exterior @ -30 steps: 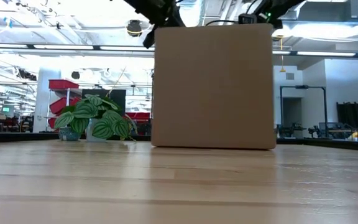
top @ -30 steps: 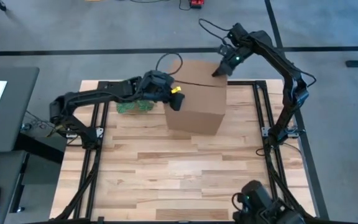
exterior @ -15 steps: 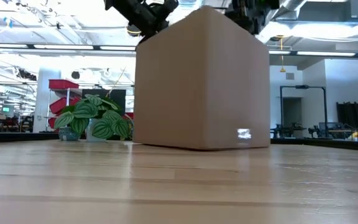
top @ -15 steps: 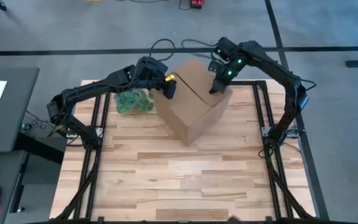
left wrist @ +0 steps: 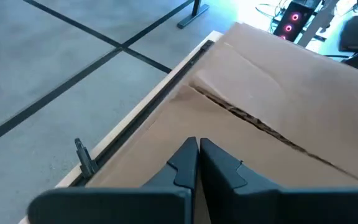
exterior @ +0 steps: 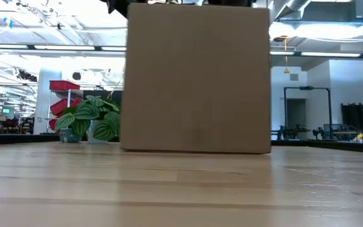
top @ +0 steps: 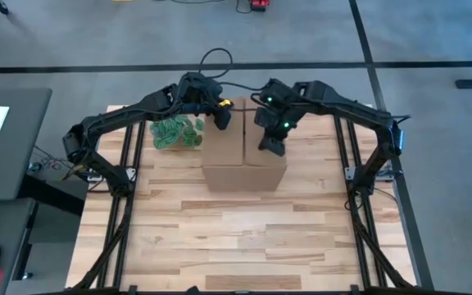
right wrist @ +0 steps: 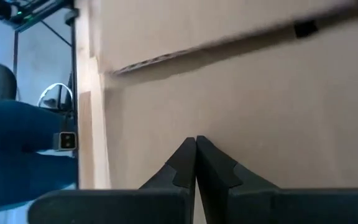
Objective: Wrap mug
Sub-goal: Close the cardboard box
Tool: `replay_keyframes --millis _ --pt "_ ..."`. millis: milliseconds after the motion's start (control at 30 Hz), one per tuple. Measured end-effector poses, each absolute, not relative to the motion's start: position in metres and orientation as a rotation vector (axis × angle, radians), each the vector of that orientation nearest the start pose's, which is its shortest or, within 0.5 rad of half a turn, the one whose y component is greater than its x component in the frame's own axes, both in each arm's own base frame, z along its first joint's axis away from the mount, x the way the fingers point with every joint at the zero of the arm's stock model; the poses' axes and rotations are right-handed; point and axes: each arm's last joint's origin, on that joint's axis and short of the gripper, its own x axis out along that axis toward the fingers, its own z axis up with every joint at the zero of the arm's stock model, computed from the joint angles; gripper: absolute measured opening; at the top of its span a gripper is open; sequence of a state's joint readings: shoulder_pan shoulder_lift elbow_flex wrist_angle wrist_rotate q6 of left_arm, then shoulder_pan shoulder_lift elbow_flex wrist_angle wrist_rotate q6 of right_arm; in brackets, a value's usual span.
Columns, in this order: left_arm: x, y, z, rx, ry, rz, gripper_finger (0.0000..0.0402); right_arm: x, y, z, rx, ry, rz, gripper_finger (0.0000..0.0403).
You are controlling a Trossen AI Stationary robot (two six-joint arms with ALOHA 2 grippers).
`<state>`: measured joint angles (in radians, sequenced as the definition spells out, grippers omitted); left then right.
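Overhead, both pressed-together pincers (top: 220, 123) (top: 272, 146) atop cardboard box (top: 244, 156) on wooden table (top: 244, 238).

A tall cardboard box (exterior: 197, 79) stood square-on on the wooden table (exterior: 181, 189), filling the middle. A leafy potted plant (exterior: 90, 125) sat beside it, partly hidden by the box's edge.

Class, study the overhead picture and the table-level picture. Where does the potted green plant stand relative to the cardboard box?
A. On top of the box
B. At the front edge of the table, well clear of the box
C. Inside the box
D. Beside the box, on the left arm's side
D: in the high view the potted plant stands on the table right beside the cardboard box, under the left arm, and the low view shows its leaves beside the box's edge.
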<state>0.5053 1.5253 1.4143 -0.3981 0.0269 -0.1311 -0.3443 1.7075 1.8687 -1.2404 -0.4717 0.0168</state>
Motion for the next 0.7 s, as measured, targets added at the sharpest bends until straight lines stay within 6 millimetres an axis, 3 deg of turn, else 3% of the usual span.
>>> replay_keyframes --millis 433,567,700 --pt "0.302 0.160 0.352 -0.264 0.473 0.483 0.0000 0.336 -0.123 0.395 0.171 0.676 0.153 0.0000" --pt "0.299 0.157 0.358 -0.266 0.454 0.481 0.0000 0.346 -0.129 0.374 0.189 0.639 0.137 0.0000" --pt "0.281 0.149 0.380 -0.279 0.372 0.555 0.0000 0.355 -0.129 0.348 0.200 0.605 0.131 0.0000"
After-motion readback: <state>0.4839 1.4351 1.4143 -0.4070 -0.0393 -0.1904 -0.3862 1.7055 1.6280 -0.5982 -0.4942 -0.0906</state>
